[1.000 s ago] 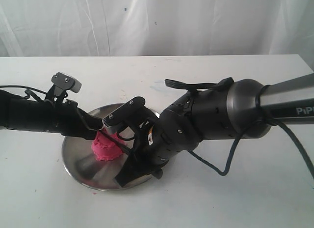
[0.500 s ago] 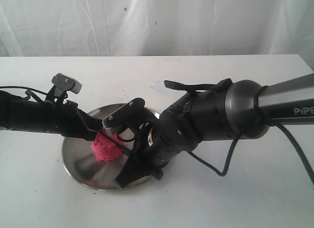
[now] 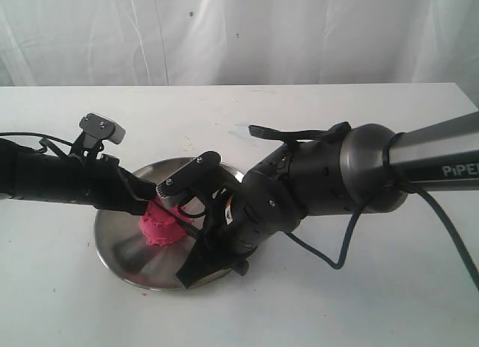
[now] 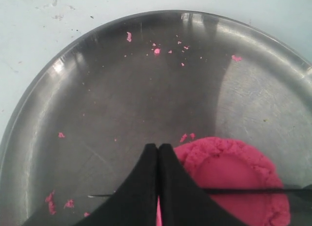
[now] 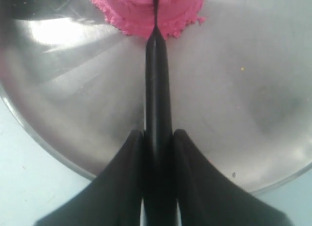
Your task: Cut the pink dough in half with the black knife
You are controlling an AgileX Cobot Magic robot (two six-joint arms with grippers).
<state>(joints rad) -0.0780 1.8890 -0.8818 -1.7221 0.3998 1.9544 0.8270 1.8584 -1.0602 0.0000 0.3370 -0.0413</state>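
Barely anything moved since a second ago: both my arms hold position over the steel plate (image 3: 112, 250), near the table's front-left. Exterior: pink dough (image 3: 161, 229) sits mid-plate between the grippers. Left wrist: left gripper (image 4: 158, 153) closed on the knife's blade near its tip, touching the dough's side; blade line crosses the top. Right wrist: right gripper (image 5: 157, 138) clamped on the black knife (image 5: 157, 89), blade in the dough. Best press straight down, centred, no twist.

Right arm's end effector (image 3: 196, 266) edged slightly downward, black knife (image 5: 157, 109) with it
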